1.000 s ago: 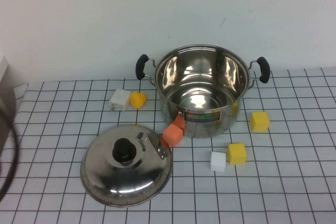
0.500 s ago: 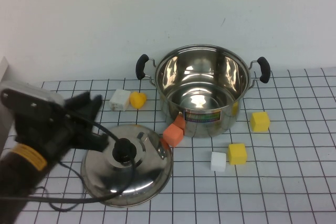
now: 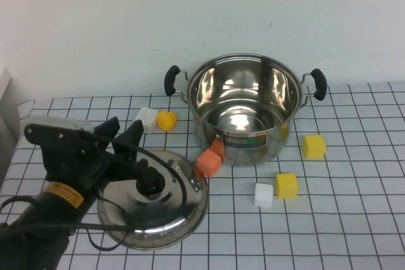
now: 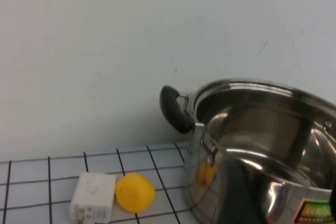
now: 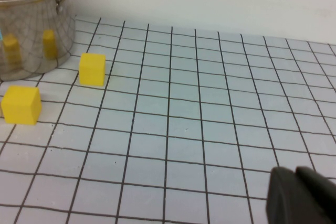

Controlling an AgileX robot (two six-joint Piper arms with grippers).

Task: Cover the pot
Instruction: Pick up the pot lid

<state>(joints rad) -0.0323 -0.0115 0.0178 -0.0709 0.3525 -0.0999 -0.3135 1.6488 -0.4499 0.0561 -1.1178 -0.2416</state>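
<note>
The shiny steel pot [image 3: 243, 109] with two black side handles and a colourful label stands uncovered at the back middle of the table. It also shows in the left wrist view [image 4: 262, 150] and the right wrist view [image 5: 29, 30]. The domed steel lid [image 3: 180, 210] with a black knob [image 3: 150, 182] lies flat on the table, to the pot's front left. My left gripper [image 3: 125, 128] is open, above the lid's left rim, just left of the knob and holding nothing. My right gripper [image 5: 300, 195] is shut and empty, low over the grid cloth to the pot's right.
Two orange blocks [image 3: 207, 162] lie between lid and pot. Two yellow cubes [image 3: 312, 146] [image 3: 285, 185] and a white cube [image 3: 262, 195] lie to the pot's front right. A white block [image 3: 145, 118] and a yellow rounded piece [image 3: 166, 120] lie left of the pot. A wall stands behind.
My left arm has come in from the left and moved right, until its gripper is over the lid's left side by the knob. Pot and lid have not moved.
</note>
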